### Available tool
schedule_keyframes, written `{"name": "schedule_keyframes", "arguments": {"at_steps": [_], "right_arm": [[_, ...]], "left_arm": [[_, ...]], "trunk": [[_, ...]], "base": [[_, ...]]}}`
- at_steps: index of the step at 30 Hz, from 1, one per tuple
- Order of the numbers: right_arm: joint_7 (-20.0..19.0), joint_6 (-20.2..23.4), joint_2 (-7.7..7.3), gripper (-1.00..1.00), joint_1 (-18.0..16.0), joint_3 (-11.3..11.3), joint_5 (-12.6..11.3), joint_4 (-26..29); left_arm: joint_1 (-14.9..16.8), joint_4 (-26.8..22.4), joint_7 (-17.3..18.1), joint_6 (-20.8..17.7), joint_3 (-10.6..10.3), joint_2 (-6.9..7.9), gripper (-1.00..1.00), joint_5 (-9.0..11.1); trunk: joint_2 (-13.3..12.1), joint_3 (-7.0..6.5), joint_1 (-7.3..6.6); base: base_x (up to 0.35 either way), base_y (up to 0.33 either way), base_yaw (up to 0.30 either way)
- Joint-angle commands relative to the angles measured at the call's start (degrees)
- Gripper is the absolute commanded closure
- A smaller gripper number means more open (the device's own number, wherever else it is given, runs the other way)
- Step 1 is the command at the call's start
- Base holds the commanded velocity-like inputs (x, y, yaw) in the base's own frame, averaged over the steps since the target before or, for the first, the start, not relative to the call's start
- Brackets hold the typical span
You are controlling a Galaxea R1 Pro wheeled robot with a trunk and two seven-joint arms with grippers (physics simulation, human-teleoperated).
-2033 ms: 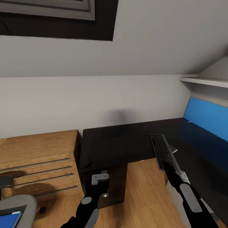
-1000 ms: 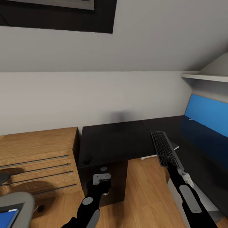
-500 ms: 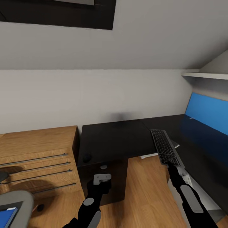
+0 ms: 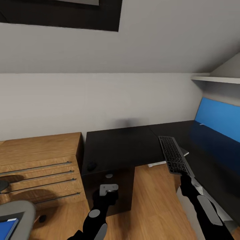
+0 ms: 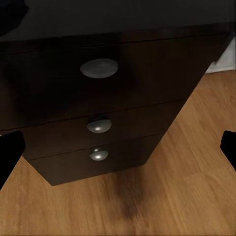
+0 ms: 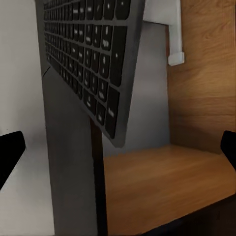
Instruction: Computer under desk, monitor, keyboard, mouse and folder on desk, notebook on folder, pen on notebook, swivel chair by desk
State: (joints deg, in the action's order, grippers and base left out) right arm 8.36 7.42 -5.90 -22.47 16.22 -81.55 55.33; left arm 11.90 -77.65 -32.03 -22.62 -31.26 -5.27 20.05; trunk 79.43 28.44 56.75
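The dark grey keyboard [image 4: 173,157] lies over the inner corner of the glossy black desk [image 4: 120,148], its near end jutting past the edge. My right gripper [image 4: 186,181] is open just short of that end, with its fingertips [image 6: 10,155] spread wide and the keyboard [image 6: 88,64] ahead of them. The small black mouse [image 4: 91,165] sits at the desk's front left corner. My left gripper [image 4: 108,190] is open and empty in front of the drawer pedestal [image 5: 113,93]. The swivel chair [image 4: 16,209] holds the blue folder [image 4: 7,228] at lower left. A light grey computer [image 6: 69,187] stands below the desk.
A light wooden dresser [image 4: 40,160] with bar handles stands left of the desk. A blue wall panel [image 4: 216,120] and a white shelf [image 4: 216,79] lie along the right wall under the sloped ceiling. Wood floor [image 4: 153,200] runs between my arms.
My right gripper has drawn back a little from the keyboard's near end, and the keyboard has stayed put. Earlier the head view tilted slightly downward. The left arm barely moved.
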Motion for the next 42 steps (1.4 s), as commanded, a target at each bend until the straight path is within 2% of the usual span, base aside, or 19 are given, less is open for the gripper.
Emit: {"name": "schedule_keyframes", "arguments": {"at_steps": [1, 7, 22, 42], "right_arm": [[0.3, 0.3, -0.02, -1.0, 0.0, 1.1, -0.5, 0.1], [0.3, 0.4, -0.06, -1.0, 0.0, 3.8, -0.6, 0.0], [0.5, 0.4, -0.08, -1.0, 0.0, 4.1, -0.5, 0.0], [0.6, 0.3, -0.21, -1.0, 0.0, 4.1, -0.4, -0.1]], "left_arm": [[0.1, -0.1, -0.5, -0.1, -0.4, 0.07, -1.0, 0.4], [0.1, 0.0, -0.5, -0.1, -0.9, 0.15, -1.0, 0.4], [0.1, 0.0, -0.5, -0.1, -1.0, 0.17, -1.0, 0.3], [0.1, 0.3, -0.5, -0.1, -1.1, 0.17, -1.0, 0.4]], "trunk": [[0.0, 0.06, 0.0], [0.0, 0.06, 0.0], [0.0, 0.06, 0.0], [0.0, 0.06, 0.0]], "base": [[0.0, 0.0, 0.0], [0.061, 0.0, 0.0], [0.035, 0.0, 0.0], [0.166, 0.0, 0.0]]}}
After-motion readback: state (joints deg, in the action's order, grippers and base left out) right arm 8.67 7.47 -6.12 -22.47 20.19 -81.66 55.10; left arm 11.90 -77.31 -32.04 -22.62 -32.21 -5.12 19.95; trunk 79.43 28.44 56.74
